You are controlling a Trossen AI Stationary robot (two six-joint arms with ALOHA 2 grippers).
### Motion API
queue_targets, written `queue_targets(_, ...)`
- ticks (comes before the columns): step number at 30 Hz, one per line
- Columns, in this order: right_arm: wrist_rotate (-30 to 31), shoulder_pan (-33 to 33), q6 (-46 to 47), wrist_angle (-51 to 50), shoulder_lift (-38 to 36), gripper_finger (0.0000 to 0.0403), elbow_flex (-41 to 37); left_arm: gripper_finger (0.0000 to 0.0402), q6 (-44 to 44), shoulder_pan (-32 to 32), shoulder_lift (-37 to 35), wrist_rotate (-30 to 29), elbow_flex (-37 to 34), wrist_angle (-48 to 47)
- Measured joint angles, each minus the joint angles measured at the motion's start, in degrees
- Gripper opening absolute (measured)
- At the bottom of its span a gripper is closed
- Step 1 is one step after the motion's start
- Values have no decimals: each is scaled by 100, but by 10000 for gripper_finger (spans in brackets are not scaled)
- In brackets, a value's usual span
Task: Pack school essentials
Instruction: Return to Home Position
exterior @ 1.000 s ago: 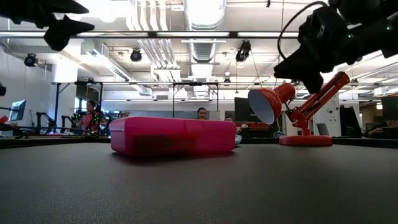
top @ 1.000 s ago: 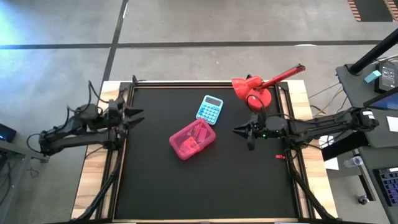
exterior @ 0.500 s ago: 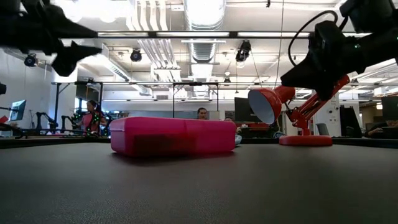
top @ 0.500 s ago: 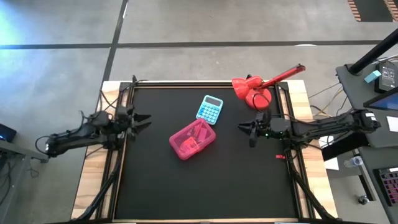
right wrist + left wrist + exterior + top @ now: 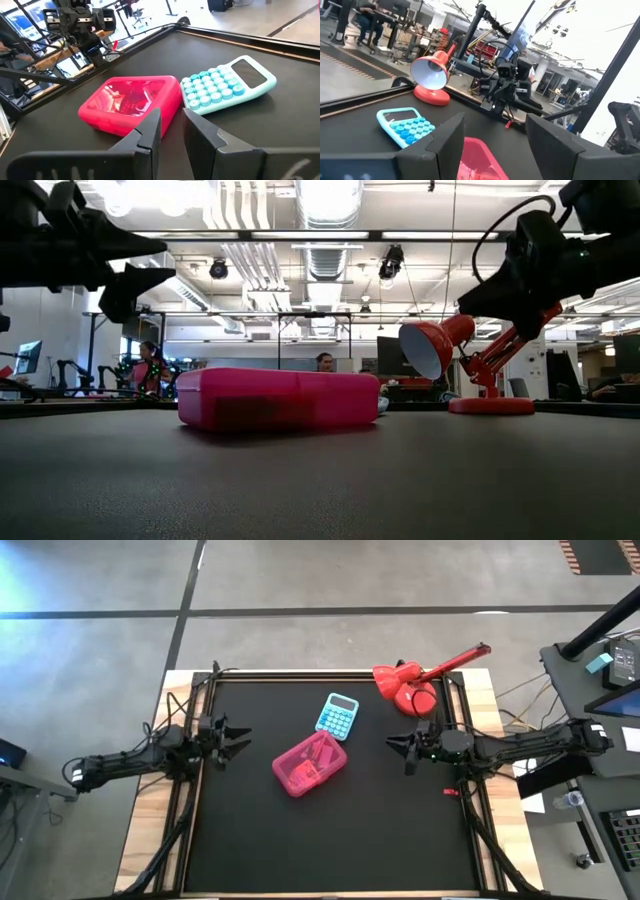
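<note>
A pink translucent box [image 5: 310,764] lies flat on the black table mat with its lid shut. Dim shapes of small items show through the lid [image 5: 131,95], but I cannot tell them apart. No scissors, pens, pad or eraser lie loose in view. My left gripper [image 5: 240,736] hovers open above the mat's left part, pointing toward the box. My right gripper [image 5: 395,745] hovers to the right of the box, also pointing at it, its fingers a narrow gap apart [image 5: 171,112]. Neither gripper touches anything.
A light blue calculator [image 5: 338,715] lies flat just beyond the box, toward the far edge. A red desk lamp [image 5: 405,685] stands on its round base at the far right corner, its arm reaching past the table edge. Bare mat [image 5: 330,840] spreads toward the near edge.
My left arm has come down and reached a little toward the box, its gripper staying open. My right gripper has drawn back slightly toward the table's right edge. The box, calculator and lamp have stayed where they were.
</note>
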Motion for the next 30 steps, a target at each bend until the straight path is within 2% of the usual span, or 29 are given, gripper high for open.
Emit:
queue_targets(10,-125,2,-170,-45,-336,68,-176,193,6,0,70,-131,-4,6)
queue_targets(15,-654,2,-403,-50,-457,68,-198,193,8,1,140,-136,-9,7)
queue_targets(21,-1594,4,-715,-51,-501,68,-204,193,8,0,224,-138,-13,7)
queue_targets(30,-1698,2,-936,-135,-500,68,-233,193,8,0,347,-138,-17,9)
